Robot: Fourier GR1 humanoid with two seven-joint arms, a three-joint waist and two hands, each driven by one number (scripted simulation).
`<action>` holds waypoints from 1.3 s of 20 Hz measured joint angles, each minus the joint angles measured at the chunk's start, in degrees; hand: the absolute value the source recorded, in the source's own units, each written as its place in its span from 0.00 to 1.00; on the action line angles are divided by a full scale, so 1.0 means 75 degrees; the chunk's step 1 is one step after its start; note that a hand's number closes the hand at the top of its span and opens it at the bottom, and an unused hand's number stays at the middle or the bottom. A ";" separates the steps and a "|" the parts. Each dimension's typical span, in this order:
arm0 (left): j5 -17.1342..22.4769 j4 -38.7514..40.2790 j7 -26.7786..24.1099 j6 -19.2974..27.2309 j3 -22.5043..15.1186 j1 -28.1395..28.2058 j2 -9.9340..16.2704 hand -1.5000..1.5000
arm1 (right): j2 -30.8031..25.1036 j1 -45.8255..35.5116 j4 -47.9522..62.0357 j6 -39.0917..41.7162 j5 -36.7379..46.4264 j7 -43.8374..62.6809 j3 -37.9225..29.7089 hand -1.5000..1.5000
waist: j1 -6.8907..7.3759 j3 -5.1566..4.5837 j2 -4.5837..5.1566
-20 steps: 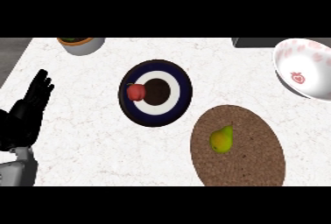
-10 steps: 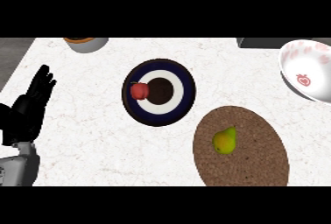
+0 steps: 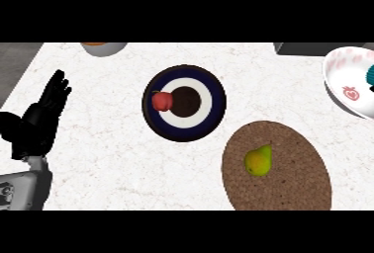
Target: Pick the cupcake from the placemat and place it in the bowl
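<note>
A brown round placemat [image 3: 292, 178] lies at the lower right with a yellow-green pear [image 3: 258, 160] on its left part; no cupcake shows on it. The white bowl [image 3: 343, 74] with red strawberry marks sits at the right edge, partly cut off. A teal thing [image 3: 369, 74] shows inside it at the frame's edge; I cannot tell what it is. My left hand [image 3: 38, 121] stands at the far left over the counter, fingers straight and pointing up, open and holding nothing. My right hand is out of view.
A navy and white plate [image 3: 208, 89] sits mid-counter with a red apple [image 3: 162, 101] on its left side. A plant pot with an orange rim peeks in at the top left. A dark object [image 3: 306, 48] lies at the top right. The counter's left edge runs beside my hand.
My left hand has risen slightly, fingers a little straighter. The teal thing in the white bowl has come into view at the right edge. Pear, apple and plate keep their places.
</note>
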 measured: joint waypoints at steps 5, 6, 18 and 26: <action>-0.0013 -0.0012 -0.0072 -0.0044 -0.0074 -0.0007 -0.0052 0.50 | -0.0120 -0.0555 0.1169 -0.0564 0.0576 -0.0362 0.0224 1.00 | 0.0115 0.0004 0.0063; -0.0025 -0.0033 -0.0077 -0.0024 -0.0100 -0.0020 -0.0086 0.50 | -0.0151 -0.0545 0.1302 -0.0721 0.0815 -0.0194 0.0383 1.00 | 0.0141 0.0003 0.0075; -0.0107 -0.0010 -0.0106 0.0003 -0.0199 -0.0151 -0.0161 0.50 | -0.0217 -0.1093 0.3093 0.0223 0.1204 -0.0510 0.0524 0.00 | 0.0300 0.0040 0.0173; -0.0099 -0.0035 -0.0107 0.0020 -0.0180 -0.0096 -0.0178 0.50 | -0.0601 -0.1557 0.4057 0.1536 -0.0591 0.0101 -0.1196 0.00 | 0.0208 0.0066 0.0174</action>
